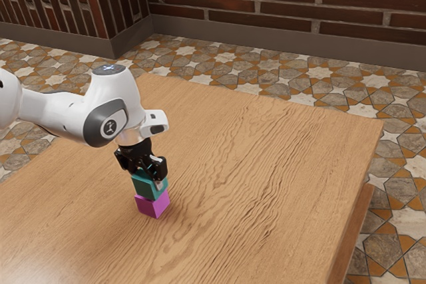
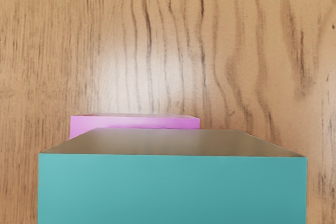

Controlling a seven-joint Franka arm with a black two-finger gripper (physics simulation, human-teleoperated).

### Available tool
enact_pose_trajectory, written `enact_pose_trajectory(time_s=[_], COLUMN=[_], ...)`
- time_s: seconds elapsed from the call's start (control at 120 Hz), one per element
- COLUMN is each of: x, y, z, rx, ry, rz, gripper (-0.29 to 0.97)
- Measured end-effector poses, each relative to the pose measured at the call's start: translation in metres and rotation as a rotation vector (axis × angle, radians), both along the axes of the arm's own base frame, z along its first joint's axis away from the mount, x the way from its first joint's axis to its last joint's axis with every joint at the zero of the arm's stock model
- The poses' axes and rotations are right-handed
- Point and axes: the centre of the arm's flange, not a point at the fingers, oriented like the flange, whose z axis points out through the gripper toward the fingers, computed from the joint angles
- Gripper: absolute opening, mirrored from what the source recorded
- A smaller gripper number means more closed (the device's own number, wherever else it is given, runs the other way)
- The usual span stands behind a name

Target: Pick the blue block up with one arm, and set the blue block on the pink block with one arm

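a: which step are we on?

b: the placing one, i'd say. the blue block [image 1: 149,188], which renders more teal than blue, sits on top of the pink block [image 1: 153,206], well in from the edges of the bench [image 1: 279,157], left of the exterior view's centre. the two look like they're touching, with no gap that i can make out.

a: and the claw [image 1: 148,172]?

b: right down over the top of the blue block. i cannot tell whether it's clamped on the block or standing apart from it, because the black hand covers that part.

a: so what does the next move call for?

b: my judgement: if it's holding, open gently, then lift straight up so nothing drags the stack sideways. any sideways nudge could slide the top block off.

a: how is the stack lined up?

b: fairly square. in the wrist view the blue block looms just under the hand, and a strip of the pink block shows beyond its far edge, a little off to one side. so there may be a slight offset, but most of the pink block is covered.

a: which way does the blue block point? any long axis?

b: it looks like a cube, so no long axis that i can pick out. it sits flat and upright, with its sides running roughly parallel to the pink block's.
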Motion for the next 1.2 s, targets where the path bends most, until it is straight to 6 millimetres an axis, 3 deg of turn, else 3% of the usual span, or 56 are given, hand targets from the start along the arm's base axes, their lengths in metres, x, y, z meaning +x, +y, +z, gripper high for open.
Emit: enact_pose_trajectory(time_s=[0.433,0.633,0.85,0.867,0.9,0.925,0.95,0.967,1.0,1.042,1.133,1.2], x=[0.0,0.001,0.002,0.003,0.009,0.02,0.037,0.043,0.046,0.045,0.034,0.021], y=[0.013,0.016,0.012,0.012,0.011,0.011,0.011,0.011,0.01,0.01,0.013,0.017], z=[0.0,-0.002,0.005,0.011,0.044,0.091,0.159,0.194,0.235,0.254,0.267,0.287], rx=[0.001,0.002,0.003,0.003,0.006,0.007,0.006,0.007,0.008,0.011,0.018,0.024], ry=[0.0,0.004,-0.01,-0.021,-0.073,-0.144,-0.234,-0.272,-0.295,-0.274,-0.193,-0.165], rz=[0.024,0.023,0.009,0.008,0.003,0.0,-0.001,-0.002,-0.005,-0.009,-0.01,-0.006], gripper=[0.38,0.55,0.63,0.64,0.64,0.65,0.65,0.65,0.66,0.66,0.67,0.67])
